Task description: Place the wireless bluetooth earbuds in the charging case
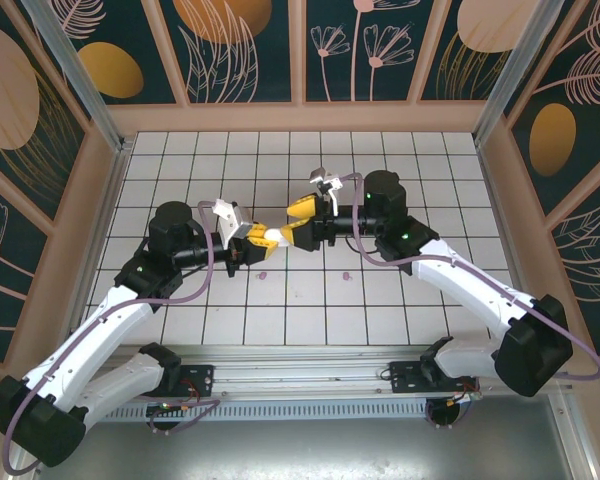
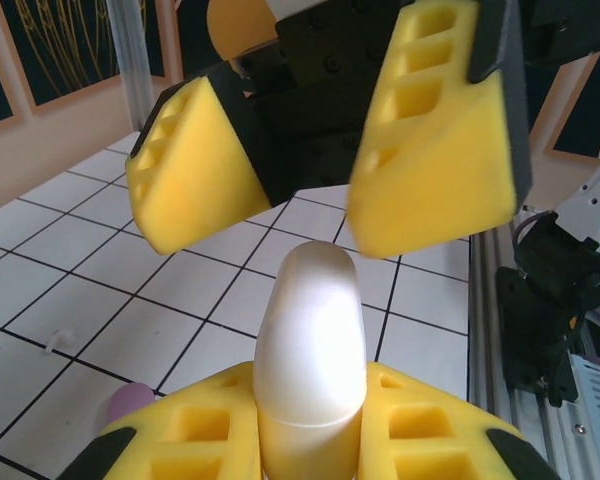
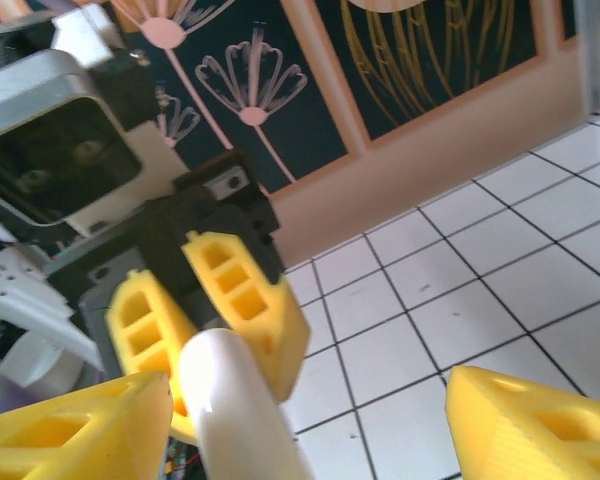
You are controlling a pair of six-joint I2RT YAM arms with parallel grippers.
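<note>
A pale purple earbud (image 1: pixel 263 275) lay loose on the tiled table (image 1: pixel 180 180) just below the centre of the top view, and a second earbud (image 1: pixel 346 277) lay to its right. Neither was seated. Above them the left gripper (image 1: pixel 258 240) was clamped on the white charging case (image 1: pixel 272 237). The right gripper (image 1: pixel 296 222) faced it, jaws wide and empty. The step looked like opening the case, so the right fingers would next need to meet its cap squarely.

The right claw (image 3: pixel 310 392) stands wide open facing a white case (image 3: pixel 235 405) gripped in the left claw (image 3: pixel 216 335).
</note>
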